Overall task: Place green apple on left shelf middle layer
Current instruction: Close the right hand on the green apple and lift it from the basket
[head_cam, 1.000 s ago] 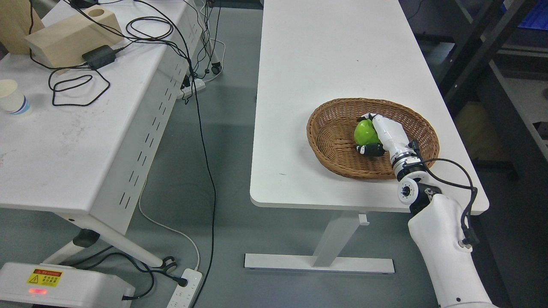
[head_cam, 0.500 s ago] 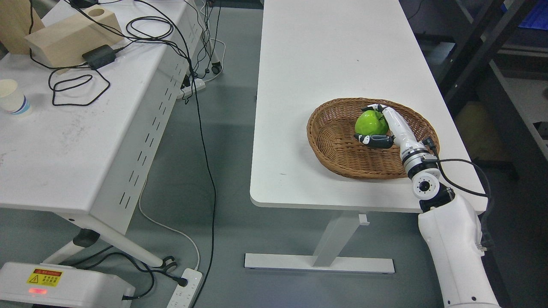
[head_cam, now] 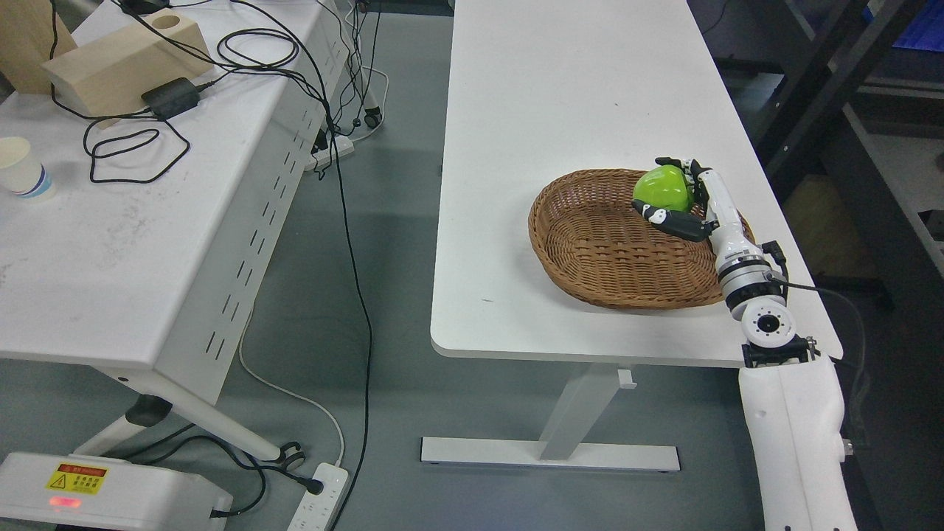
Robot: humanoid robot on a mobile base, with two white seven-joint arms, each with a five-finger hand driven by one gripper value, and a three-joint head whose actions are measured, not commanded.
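Observation:
A green apple (head_cam: 661, 189) is held in my right hand (head_cam: 675, 193), whose black-tipped fingers curl around it from above and below. The hand holds the apple lifted above the far right part of a brown wicker basket (head_cam: 597, 247). The basket sits on a white table (head_cam: 560, 110) near its front right corner. My right arm (head_cam: 782, 383) comes in from the lower right. My left hand is out of view.
A second white table (head_cam: 133, 221) at the left carries black cables (head_cam: 133, 147), a wooden block (head_cam: 122, 63) and a paper cup (head_cam: 22, 169). Dark shelf frames (head_cam: 833, 81) stand at the right. Cables and a power strip (head_cam: 317, 498) lie on the floor.
My right hand has lifted the green apple out of the basket's middle and moved it up and to the right, toward the basket's far right rim.

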